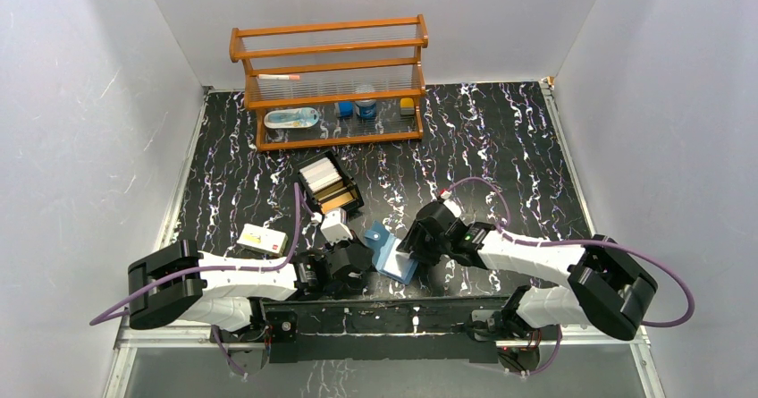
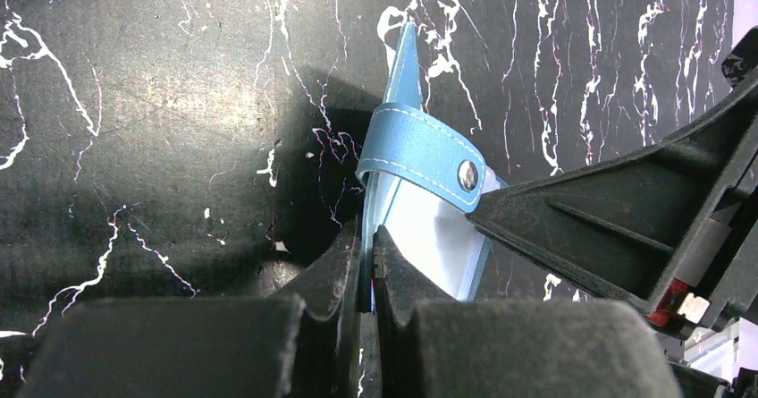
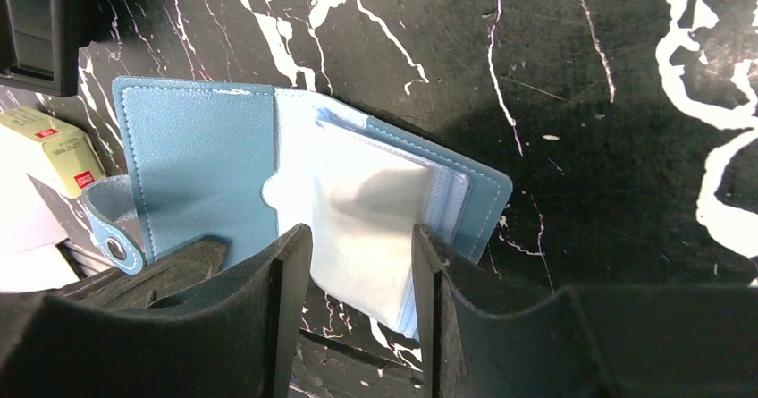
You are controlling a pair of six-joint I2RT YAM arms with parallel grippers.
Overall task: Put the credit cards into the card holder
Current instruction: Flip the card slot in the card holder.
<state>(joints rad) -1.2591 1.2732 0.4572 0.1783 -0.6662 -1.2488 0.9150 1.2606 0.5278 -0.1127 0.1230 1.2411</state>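
The blue card holder lies open on the black marbled table between my two grippers. My left gripper is shut on the edge of its cover flap and holds that flap upright; the snap-button tab hangs over it. My right gripper is open, with its fingers on either side of the clear card sleeves, and holds nothing. The credit cards sit as a white stack and a tan stack in the black two-compartment box.
A cream packet with a red mark lies left of the left gripper. A wooden rack with small items stands at the back. White walls enclose the table on three sides.
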